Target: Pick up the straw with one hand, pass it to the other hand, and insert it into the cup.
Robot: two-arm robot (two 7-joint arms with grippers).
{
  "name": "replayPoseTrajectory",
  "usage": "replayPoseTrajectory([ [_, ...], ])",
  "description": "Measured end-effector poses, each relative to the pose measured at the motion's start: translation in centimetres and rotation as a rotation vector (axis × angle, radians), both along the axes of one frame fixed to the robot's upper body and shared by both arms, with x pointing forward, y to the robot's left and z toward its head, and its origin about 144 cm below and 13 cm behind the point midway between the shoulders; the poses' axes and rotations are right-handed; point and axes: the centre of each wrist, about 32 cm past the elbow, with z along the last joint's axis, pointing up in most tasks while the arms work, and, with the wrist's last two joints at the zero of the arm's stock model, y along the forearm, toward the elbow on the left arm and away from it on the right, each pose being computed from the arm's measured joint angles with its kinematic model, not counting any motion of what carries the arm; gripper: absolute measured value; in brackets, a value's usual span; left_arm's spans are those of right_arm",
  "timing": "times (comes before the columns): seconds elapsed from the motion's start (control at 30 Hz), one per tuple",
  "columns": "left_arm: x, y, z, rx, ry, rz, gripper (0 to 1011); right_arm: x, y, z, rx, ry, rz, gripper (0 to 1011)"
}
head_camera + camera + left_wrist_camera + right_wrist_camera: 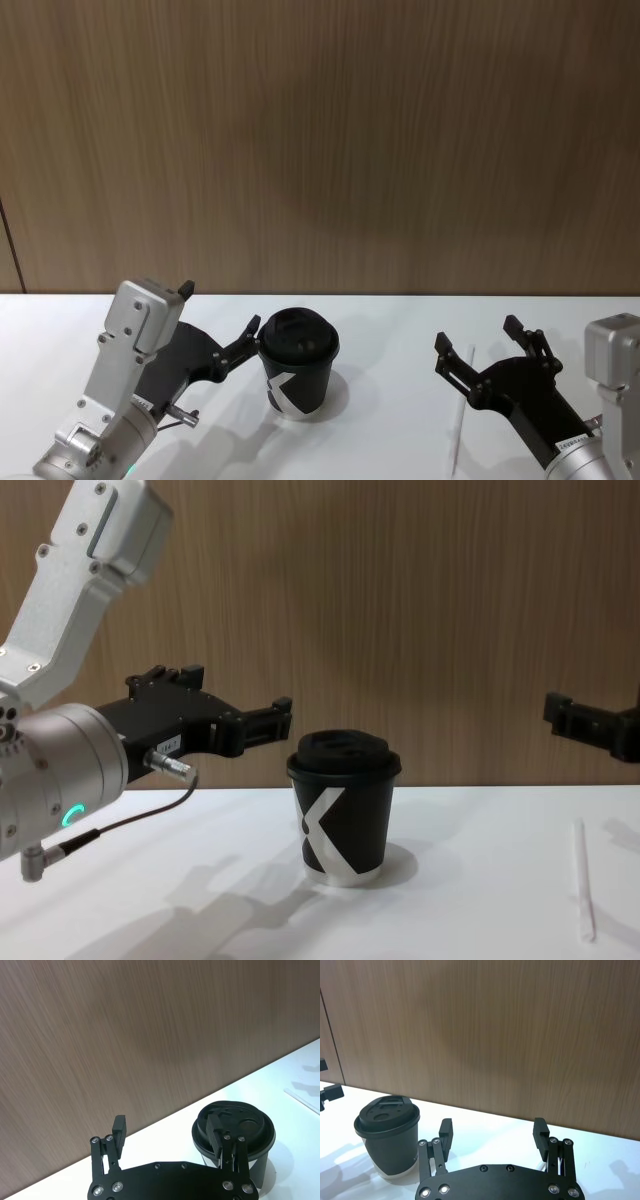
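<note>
Progress on this task is, as I judge it, at the very beginning. The straw (459,415) lies flat on the white surface (390,330), to the right of the cup (298,365) and well apart from it, and nothing holds it.

My right pincer (477,335) hovers over the far end of the straw. Its jaws are spread wide and they hold nothing. From the chest view I see it is raised above the surface, so no grasp is made yet.

My left pincer (225,695) is on the left side of the cup, about at the height of the lid (233,1127). It is also wide open and empty. One of its fingers is very near the lid's rim, and I cannot tell if it touches there.

The cup stands upright with the lid on. In the left wrist view I see a small opening in the lid, and I suppose the straw must go in there.

So all three steps remain, in my judgement: to take the straw from the surface, to pass it to the other pincer, and to put it into the cup.
</note>
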Motion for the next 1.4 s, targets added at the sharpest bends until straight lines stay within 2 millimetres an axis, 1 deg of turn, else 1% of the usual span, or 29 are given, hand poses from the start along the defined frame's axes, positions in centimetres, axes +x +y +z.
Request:
replayPoseTrajectory([
  [1.4, 0.0, 0.0, 0.0, 0.0, 0.0, 0.0, 1003, -0.05, -0.01, -0.02, -0.002, 0.002, 0.0, 1001],
])
